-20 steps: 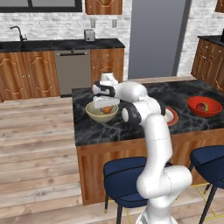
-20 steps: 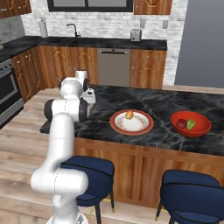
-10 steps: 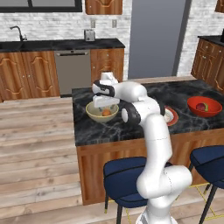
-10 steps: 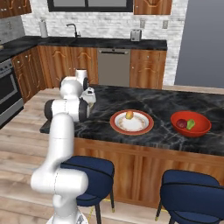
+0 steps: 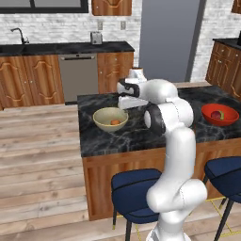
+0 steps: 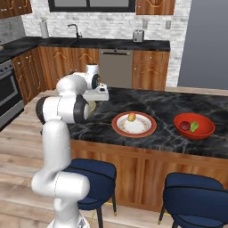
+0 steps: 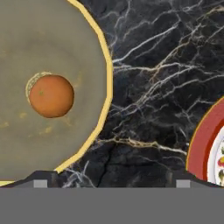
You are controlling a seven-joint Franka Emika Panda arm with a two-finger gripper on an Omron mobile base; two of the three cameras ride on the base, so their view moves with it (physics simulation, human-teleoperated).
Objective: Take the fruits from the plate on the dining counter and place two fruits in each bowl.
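On the black marble tabletop (image 5: 141, 134), the orange fruit (image 7: 51, 96) lies in the beige bowl (image 7: 65, 52), left of the spread fingers (image 7: 40, 182) and untouched; yellow-orange fruit (image 6: 132, 117) sits on the plate (image 6: 120, 130).

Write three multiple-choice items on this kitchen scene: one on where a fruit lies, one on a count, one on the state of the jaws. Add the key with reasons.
1. Where does the orange fruit lie?
A. on the plate
B. in the beige bowl
C. on the bare counter

2. How many fruits lie in the red bowl?
A. none
B. one
C. two

3. How do the jaws of the gripper stand?
A. open, holding nothing
B. shut on a fruit
C. shut on the plate's rim

Key: 1 B, the hand view shows it resting in the beige bowl. 2 C, a dark red fruit and a green fruit sit there, while one yellow-orange fruit remains on the plate. 3 A, the fingertips stand wide apart with nothing between.
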